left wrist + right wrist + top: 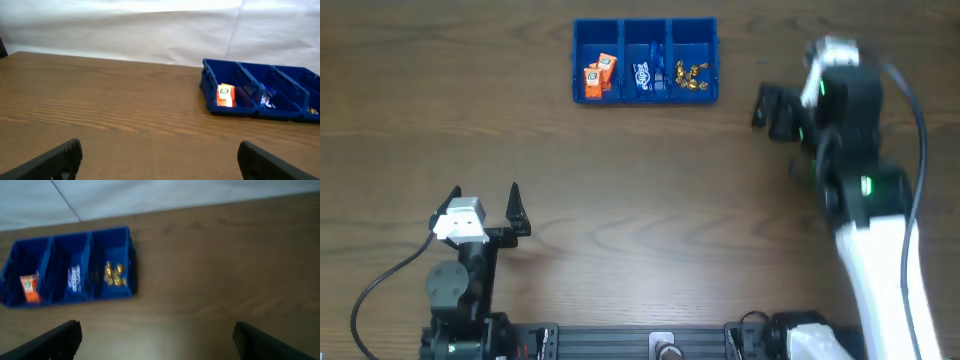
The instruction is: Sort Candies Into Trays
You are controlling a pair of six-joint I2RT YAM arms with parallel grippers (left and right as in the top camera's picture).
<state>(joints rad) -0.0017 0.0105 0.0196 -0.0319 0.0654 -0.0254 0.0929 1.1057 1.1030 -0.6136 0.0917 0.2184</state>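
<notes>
Candies (644,76) lie in the blue tray (645,27) at the desk's (640,220) far side: orange packs (600,76), blue wrappers (643,77) and gold pieces (690,76), each in its own compartment. The right gripper (772,112) hovers near the tray, fingers apart. The left gripper (485,205), also spread, hangs well back.

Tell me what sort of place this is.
Likely a robot test bench: a bare wood-grain table, a blue three-compartment tray holding candies, and the left arm and right arm mounted along one edge.
</notes>
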